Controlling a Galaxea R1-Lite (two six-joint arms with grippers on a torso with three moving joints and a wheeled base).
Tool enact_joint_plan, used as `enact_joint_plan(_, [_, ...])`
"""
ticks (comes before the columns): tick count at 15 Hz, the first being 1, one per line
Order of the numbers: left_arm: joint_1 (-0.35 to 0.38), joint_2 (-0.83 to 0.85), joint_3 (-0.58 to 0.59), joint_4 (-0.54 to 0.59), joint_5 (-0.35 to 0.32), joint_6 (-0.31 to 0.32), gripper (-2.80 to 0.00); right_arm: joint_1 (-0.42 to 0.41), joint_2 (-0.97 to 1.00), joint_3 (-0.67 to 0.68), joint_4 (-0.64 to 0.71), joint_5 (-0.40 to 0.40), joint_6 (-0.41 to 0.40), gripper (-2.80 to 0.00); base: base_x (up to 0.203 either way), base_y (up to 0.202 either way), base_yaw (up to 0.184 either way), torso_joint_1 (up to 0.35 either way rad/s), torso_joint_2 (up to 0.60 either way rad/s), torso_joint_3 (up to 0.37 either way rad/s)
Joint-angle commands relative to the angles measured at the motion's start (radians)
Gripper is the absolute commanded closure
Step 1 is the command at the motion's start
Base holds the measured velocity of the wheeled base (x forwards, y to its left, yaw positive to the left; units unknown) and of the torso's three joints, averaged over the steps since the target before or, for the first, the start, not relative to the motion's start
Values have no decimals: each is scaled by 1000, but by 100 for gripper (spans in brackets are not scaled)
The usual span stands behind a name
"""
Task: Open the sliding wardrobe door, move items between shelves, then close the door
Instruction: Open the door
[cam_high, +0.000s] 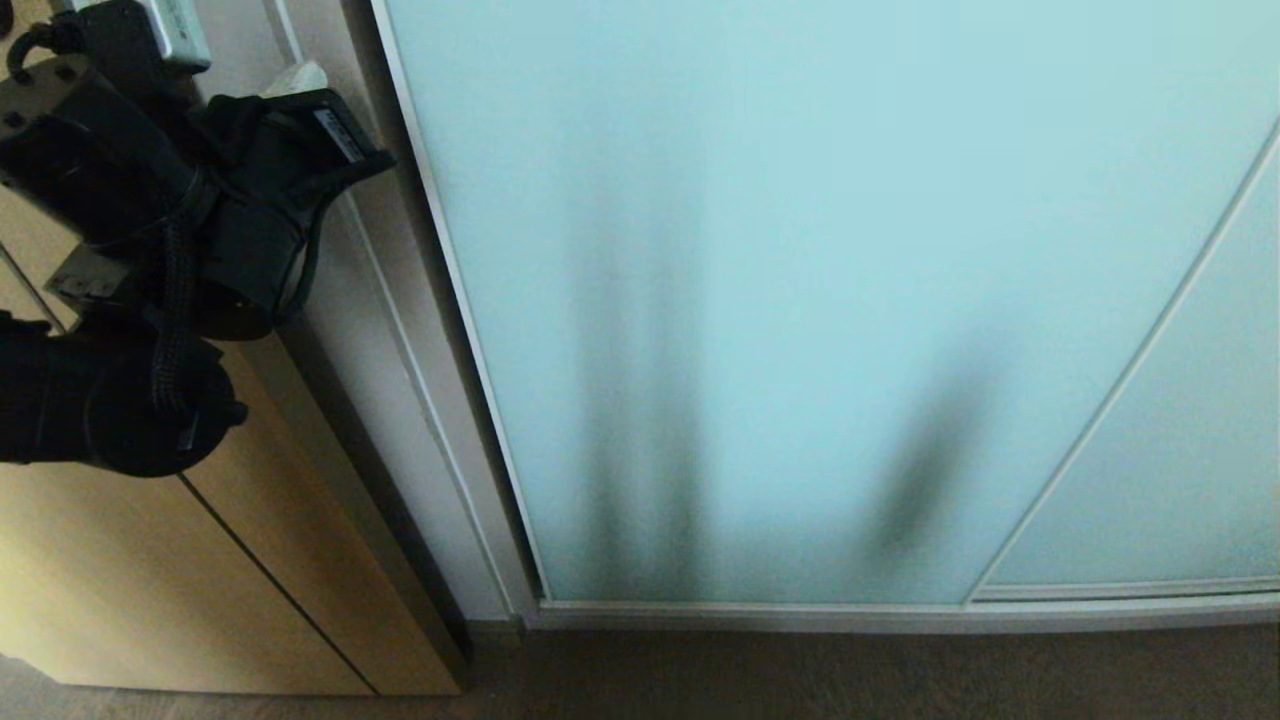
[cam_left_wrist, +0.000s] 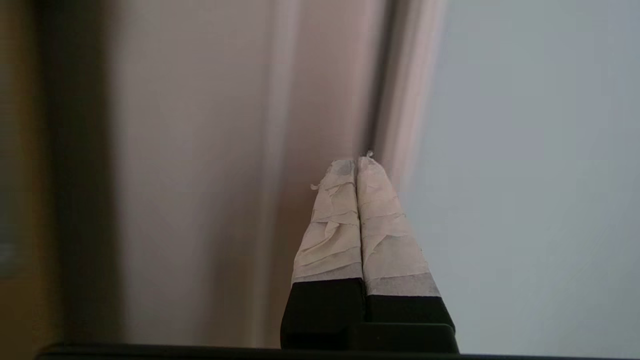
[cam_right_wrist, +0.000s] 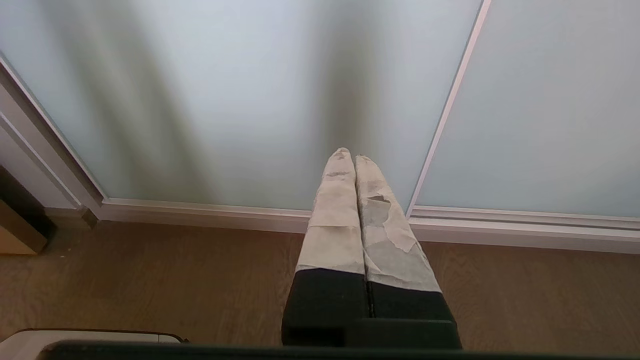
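Opening comes first: the sliding wardrobe door (cam_high: 800, 300) fills the head view, fully closed. The left gripper (cam_left_wrist: 356, 162), jaws pressed together, noses its frame edge at nine o'clock; next, push it sideways. The right gripper (cam_right_wrist: 352, 156), likewise pressed together, hangs low.

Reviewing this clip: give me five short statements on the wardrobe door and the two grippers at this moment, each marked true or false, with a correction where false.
1. The sliding wardrobe door is shut, so no shelf shows. True.
2. The left gripper has its jaws wide open. False: the jaws are shut, pressed together.
3. The left gripper points at the seam where the door's frame meets the white wardrobe side. True.
4. The right gripper holds a black fabric bundle. False: its jaws are shut on nothing, low before the door, above the brown floor.
5. A tan wood-grain cabinet stands to the right of the door. False: in the head view it stands to the left.
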Motion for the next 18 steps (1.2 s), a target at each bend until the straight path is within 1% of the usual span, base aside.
enact_joint_plan(1, [3,4,1,-11,25,11,0,0,-2,2,0,0,0,0,0,0,0,0,0,0])
enact_joint_plan(4, [1,21,4,-12,26,9,0,0,-2,2,0,0,0,0,0,0,0,0,0,0])
enact_joint_plan(6, [-5,51,0,-15,18,-3,0,0,-2,2,0,0,0,0,0,0,0,0,0,0])
enact_joint_plan(9, [-5,116,-30,-41,14,-4,0,0,-2,2,0,0,0,0,0,0,0,0,0,0])
enact_joint_plan(18, [-3,205,-113,-43,16,-1,0,0,-2,2,0,0,0,0,0,0,0,0,0,0])
